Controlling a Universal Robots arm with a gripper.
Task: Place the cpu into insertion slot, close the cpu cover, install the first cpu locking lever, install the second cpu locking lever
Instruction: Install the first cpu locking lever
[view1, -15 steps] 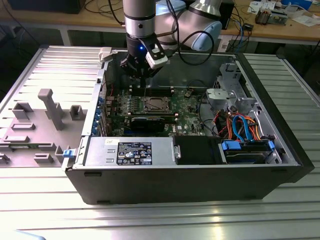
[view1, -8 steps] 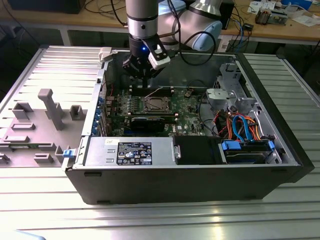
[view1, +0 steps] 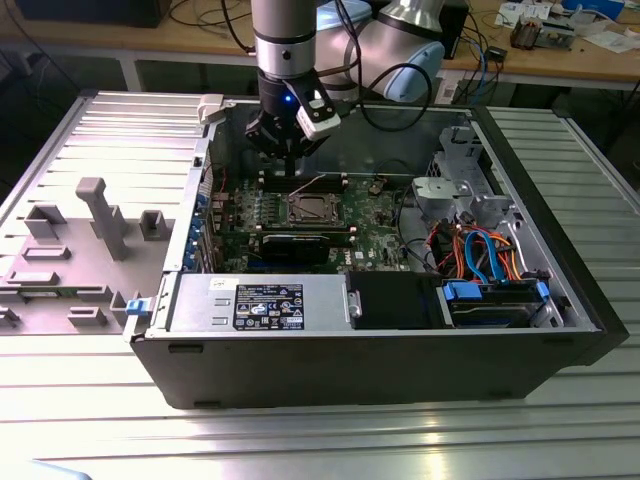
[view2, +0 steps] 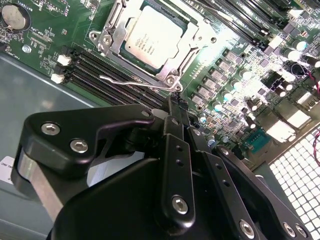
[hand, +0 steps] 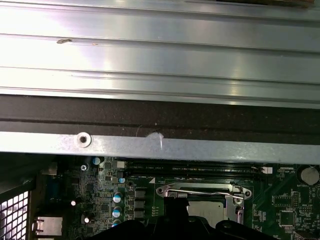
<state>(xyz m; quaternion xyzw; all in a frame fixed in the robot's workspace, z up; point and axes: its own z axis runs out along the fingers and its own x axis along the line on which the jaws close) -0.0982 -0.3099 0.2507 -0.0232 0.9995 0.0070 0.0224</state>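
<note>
The arm comes down from above into an open computer case (view1: 350, 370) that lies on a ribbed metal table (view1: 300, 440); in the exterior view the gripper (view1: 290, 160) hangs low over the green motherboard (view1: 375, 235), just behind the insertion slot (view1: 307, 208) near the board's middle. In the second wrist view the cpu (view2: 152, 37) sits flat in the insertion slot (view2: 170, 79), its dull silver top showing through the window of the cpu cover (view2: 197, 37); the cover lies down on the chip, its frame resting along the chip's edges. A thin wire locking lever (view2: 135, 81) runs along the side of the socket next to the long black memory slots (view2: 95, 70), its hooked end standing out over those slots; whether it is latched I cannot tell. The gripper (view2: 176, 102) is nearest to this lever - its tip is just beside the lever's far end, at the socket's corner - and its two black fingers (view2: 176, 150) are pressed together with nothing between them. In the first wrist view another wire lever (hand: 200, 190) lies across the socket's edge nearest the case wall (hand: 160, 147), with the cpu (hand: 207, 210) just past it; a round coin cell (view2: 14, 16) sits on the board well apart from the socket; a bundle of coloured cables (view1: 480, 250) lies toward the exterior view's right.
</note>
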